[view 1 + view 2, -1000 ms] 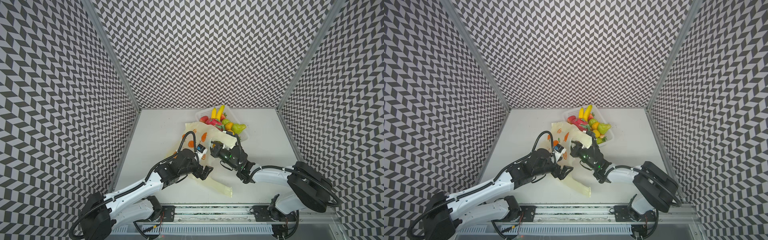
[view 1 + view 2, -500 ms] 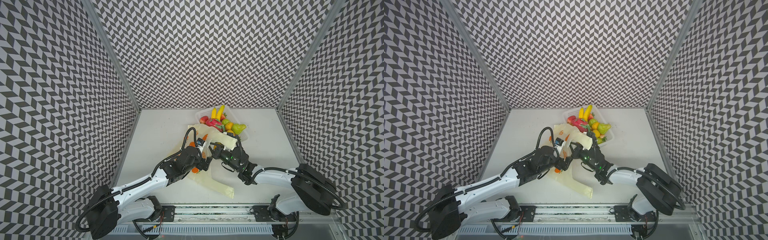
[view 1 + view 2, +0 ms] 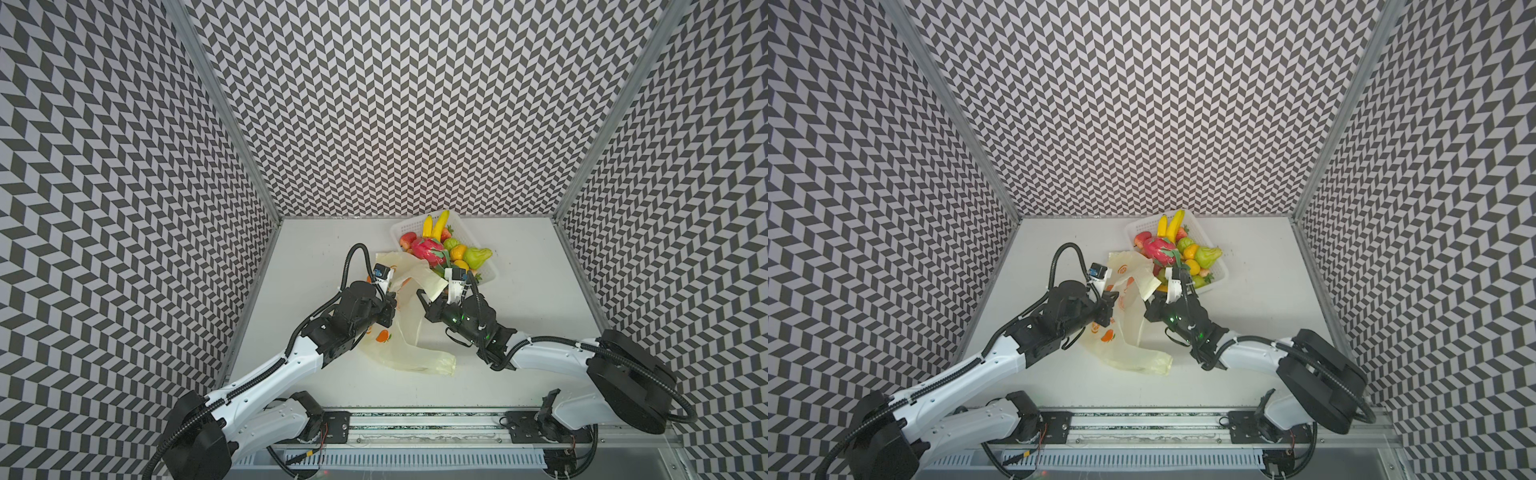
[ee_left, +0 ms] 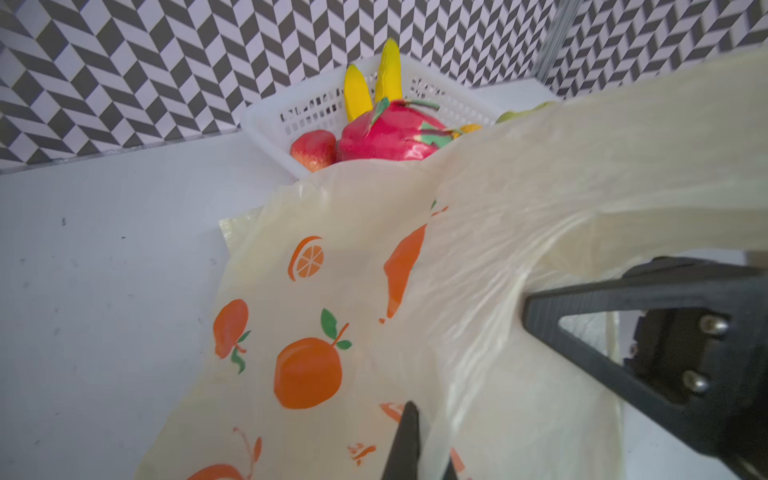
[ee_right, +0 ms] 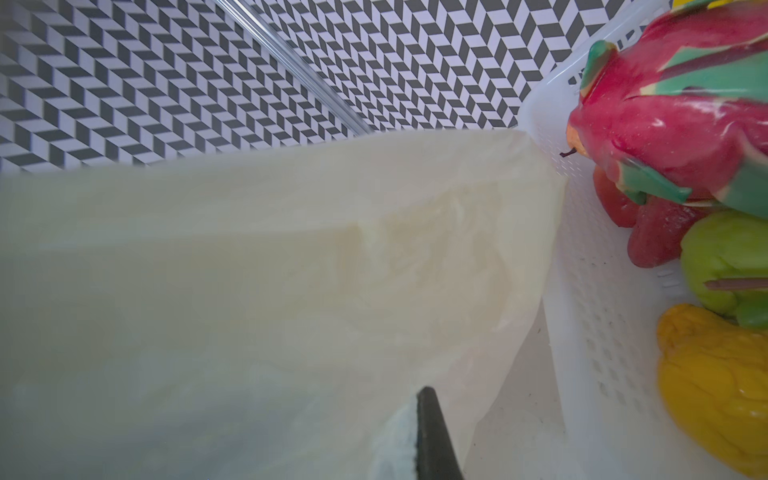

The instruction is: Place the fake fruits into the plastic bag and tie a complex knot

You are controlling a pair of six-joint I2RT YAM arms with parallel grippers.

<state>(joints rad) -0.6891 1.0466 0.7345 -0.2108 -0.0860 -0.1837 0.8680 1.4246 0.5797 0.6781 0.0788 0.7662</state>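
Nearest you, the plastic bag (image 3: 415,357) trails one pale-yellow end flat on the tabletop (image 3: 540,291), with its orange prints showing beside your left arm. Your left fingers (image 3: 390,309) are closed, pinching the printed film. The left wrist view shows the film bunched between them. Your right fingers (image 3: 426,300) are closed too, clamped on a plain flap of the same bag, whose upper part stands lifted between the two arms. Just beyond, the fake fruits (image 3: 446,251) sit heaped in the white basket (image 3: 398,228), with the dragon fruit (image 3: 428,251) on top and the bananas (image 3: 436,224) upright at the far end.
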